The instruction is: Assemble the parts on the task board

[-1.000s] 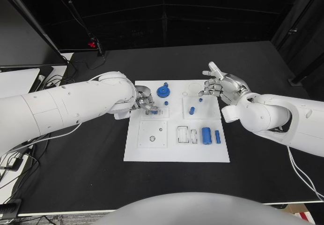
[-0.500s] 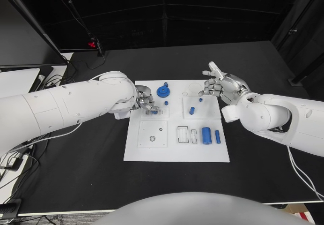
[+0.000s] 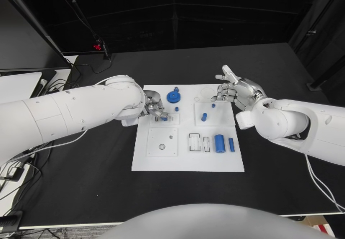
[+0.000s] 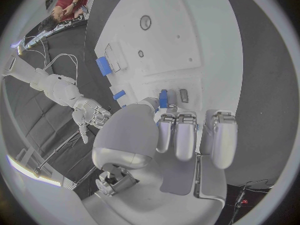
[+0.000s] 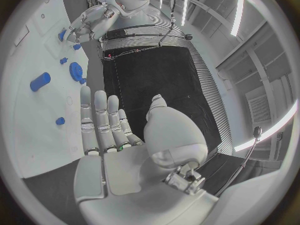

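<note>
No brand, label or legible writing appears on the task board [image 3: 188, 164] or on either arm. The task board, a white plate, lies flat at the middle of the black counter [image 3: 86, 179]. The left robot hand [image 3: 154, 109] sits over the board's left edge near the far end, its fingers curled downward and pressed close together around a small blue part [image 3: 164, 118] that stands at a square recess on the board; the left wrist view shows the blue part [image 4: 163, 99] between the thumb and the fingertips [image 4: 176, 121], in contact with them. The right robot hand [image 3: 234, 89] is held above the board's far right corner, palm facing sideways, fingers extended and lightly spread, holding nothing; the right wrist view confirms the flat, empty palm [image 5: 115, 150]. On the board, a blue gear-shaped part [image 3: 174, 96] stands near the far edge, just beside the left robot hand. A small blue peg [image 3: 177, 109] stands just in front of it. A short blue cylinder [image 3: 204, 118] lies on a raised square plate near the middle, with a smaller blue stud [image 3: 213, 105] behind it, near the right robot hand. Toward the near side, a thicker blue cylinder [image 3: 219, 144] and a slim blue bar [image 3: 231, 145] lie side by side, close together, to the right of rectangular recesses [image 3: 195, 142]. A square white panel [image 3: 162, 143] with a small central hole occupies the board's near left part.
</note>
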Tool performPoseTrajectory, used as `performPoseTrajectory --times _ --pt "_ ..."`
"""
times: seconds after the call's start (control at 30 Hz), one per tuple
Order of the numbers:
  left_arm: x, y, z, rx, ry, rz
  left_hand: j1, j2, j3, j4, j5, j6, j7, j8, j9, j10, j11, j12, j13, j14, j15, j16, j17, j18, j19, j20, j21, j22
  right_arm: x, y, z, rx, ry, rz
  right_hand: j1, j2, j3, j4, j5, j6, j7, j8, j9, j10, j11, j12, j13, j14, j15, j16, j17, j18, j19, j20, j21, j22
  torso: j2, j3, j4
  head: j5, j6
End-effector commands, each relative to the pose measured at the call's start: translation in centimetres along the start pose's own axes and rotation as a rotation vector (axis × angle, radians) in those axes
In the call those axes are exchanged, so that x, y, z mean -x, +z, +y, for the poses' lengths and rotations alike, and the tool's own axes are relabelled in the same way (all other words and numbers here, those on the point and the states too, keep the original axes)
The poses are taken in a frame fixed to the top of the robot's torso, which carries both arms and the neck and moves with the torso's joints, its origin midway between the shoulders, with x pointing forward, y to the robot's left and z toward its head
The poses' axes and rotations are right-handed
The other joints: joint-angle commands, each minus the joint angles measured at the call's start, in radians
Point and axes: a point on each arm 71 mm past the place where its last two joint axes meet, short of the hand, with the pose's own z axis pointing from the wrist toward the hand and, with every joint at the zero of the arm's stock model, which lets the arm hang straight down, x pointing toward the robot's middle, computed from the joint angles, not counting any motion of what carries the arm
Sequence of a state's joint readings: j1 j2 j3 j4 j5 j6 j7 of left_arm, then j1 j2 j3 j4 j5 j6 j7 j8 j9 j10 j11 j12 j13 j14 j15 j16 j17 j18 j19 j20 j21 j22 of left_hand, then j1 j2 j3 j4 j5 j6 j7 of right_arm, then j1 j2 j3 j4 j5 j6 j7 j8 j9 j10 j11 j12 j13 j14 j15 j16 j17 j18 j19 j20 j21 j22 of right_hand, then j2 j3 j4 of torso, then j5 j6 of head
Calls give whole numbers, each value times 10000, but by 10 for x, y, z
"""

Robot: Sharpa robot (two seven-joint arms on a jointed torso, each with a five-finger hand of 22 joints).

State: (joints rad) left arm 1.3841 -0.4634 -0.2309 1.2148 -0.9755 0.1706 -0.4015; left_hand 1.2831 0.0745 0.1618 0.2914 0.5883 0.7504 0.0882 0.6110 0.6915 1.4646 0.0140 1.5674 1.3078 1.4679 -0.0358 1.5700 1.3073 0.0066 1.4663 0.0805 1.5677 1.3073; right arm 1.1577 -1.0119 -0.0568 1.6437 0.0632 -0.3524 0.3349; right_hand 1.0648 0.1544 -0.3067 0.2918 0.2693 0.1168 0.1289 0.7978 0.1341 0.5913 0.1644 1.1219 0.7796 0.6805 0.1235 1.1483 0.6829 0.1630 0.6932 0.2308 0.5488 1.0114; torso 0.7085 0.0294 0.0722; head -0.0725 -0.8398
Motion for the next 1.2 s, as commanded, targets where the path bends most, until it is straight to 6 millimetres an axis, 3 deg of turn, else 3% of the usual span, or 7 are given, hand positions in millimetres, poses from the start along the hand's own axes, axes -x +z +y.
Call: performPoseTrajectory --times 0.03,0.8,1.2 --pt "-7 2 5 398 99 261 13 66 84 5 3 -120 -60 -14 0 1062 73 34 2630 1029 72 8 2635 -66 1045 59 31 2635 -1 0 1 56 83 68 -21 108 -49 5 54 -60 1084 60 -20 -46 36 69 -27 -97 6 48 -29 167 -28 23 -52 -18 1 1 1 -6 -16" --pt "-12 5 3 370 158 443 41 54 115 18 -3 -144 -45 -5 23 1062 80 34 2630 1029 78 8 2635 -66 1045 70 31 2635 -1 0 1 9 85 65 -23 111 -51 4 56 -62 1086 67 -24 -46 37 74 -34 -100 7 54 -37 167 -28 24 -52 -19 3 2 -4 -27 -37" --pt "-12 4 4 374 187 534 -769 -300 -307 31 -222 -470 104 -176 -8 1062 223 34 2630 1029 209 8 2635 -66 1045 183 31 2635 0 0 1 -1 84 57 -23 111 -51 4 56 -62 1086 67 -24 -46 37 74 -34 -100 7 54 -37 167 -28 24 -52 -19 3 2 -3 -21 -36"
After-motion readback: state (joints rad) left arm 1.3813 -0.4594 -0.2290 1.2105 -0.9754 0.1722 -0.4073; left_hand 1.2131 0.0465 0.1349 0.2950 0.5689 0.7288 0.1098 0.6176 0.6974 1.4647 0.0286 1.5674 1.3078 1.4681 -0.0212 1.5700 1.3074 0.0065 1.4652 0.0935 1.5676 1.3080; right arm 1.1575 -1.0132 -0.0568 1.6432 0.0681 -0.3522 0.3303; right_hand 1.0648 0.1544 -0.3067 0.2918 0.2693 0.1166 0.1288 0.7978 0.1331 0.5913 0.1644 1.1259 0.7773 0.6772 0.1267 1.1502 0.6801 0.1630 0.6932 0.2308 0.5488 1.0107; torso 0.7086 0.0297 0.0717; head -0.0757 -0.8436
